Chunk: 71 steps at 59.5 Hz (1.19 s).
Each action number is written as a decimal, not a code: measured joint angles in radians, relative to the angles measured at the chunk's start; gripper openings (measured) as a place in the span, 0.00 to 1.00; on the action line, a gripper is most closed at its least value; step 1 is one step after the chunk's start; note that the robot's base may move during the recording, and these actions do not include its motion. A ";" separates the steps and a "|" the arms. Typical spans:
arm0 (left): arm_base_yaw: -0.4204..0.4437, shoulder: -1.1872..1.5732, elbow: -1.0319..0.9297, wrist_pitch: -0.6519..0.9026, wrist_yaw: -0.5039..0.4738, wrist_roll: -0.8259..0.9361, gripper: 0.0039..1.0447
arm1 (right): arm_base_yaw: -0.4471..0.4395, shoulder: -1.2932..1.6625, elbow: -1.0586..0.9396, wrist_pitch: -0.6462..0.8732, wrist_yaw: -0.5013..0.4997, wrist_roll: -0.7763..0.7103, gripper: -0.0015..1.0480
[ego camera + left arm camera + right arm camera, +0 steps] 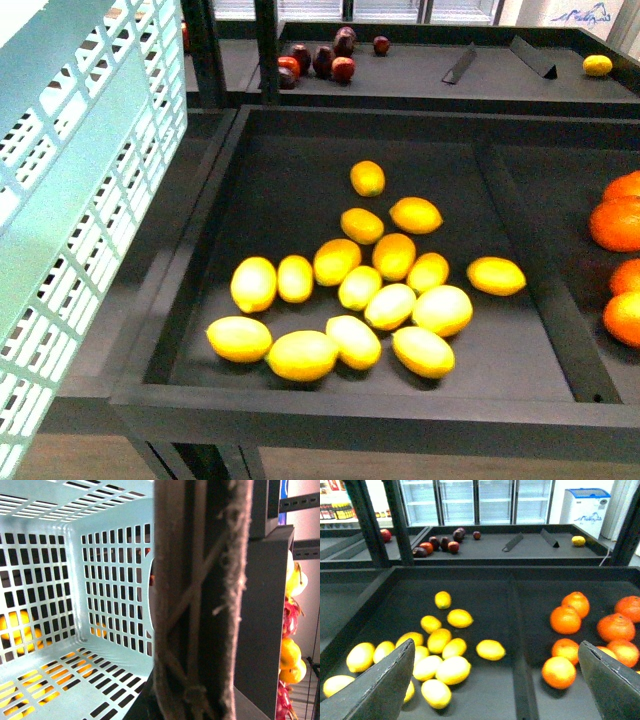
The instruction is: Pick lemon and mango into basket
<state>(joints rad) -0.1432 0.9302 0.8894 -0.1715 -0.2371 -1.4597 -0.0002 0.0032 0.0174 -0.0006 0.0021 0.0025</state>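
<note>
well, our right claw (496, 645) hangs wide open with nothing held, raised over the near part of the dark tray (330, 405) and tipped forward and down. the lemons (360, 287) lie ahead of and below it, well apart from it, spread toward one finger (380, 682); we count sixteen. which of them, if any, is the mango we cannot tell. out past the other finger (612, 685) we count at least seven oranges (565, 620). further ahead, on the back shelf (530, 555), sit at least seven dark red apples (444, 544) and one lone yellow fruit (578, 540). the one basket (90, 150) is raised and tilted on the lemons' side away from the oranges; its brown handle (200, 600) fills the left wrist view. the left claw does not show, so we cannot tell its state.
</note>
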 joint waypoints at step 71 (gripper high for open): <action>-0.156 0.457 0.407 -0.196 0.350 0.675 0.04 | -0.001 0.000 0.000 -0.001 -0.006 0.000 0.92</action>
<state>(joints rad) -0.2996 1.3869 1.2968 -0.3676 0.1131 -0.7849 -0.0010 0.0036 0.0170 -0.0013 -0.0036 0.0029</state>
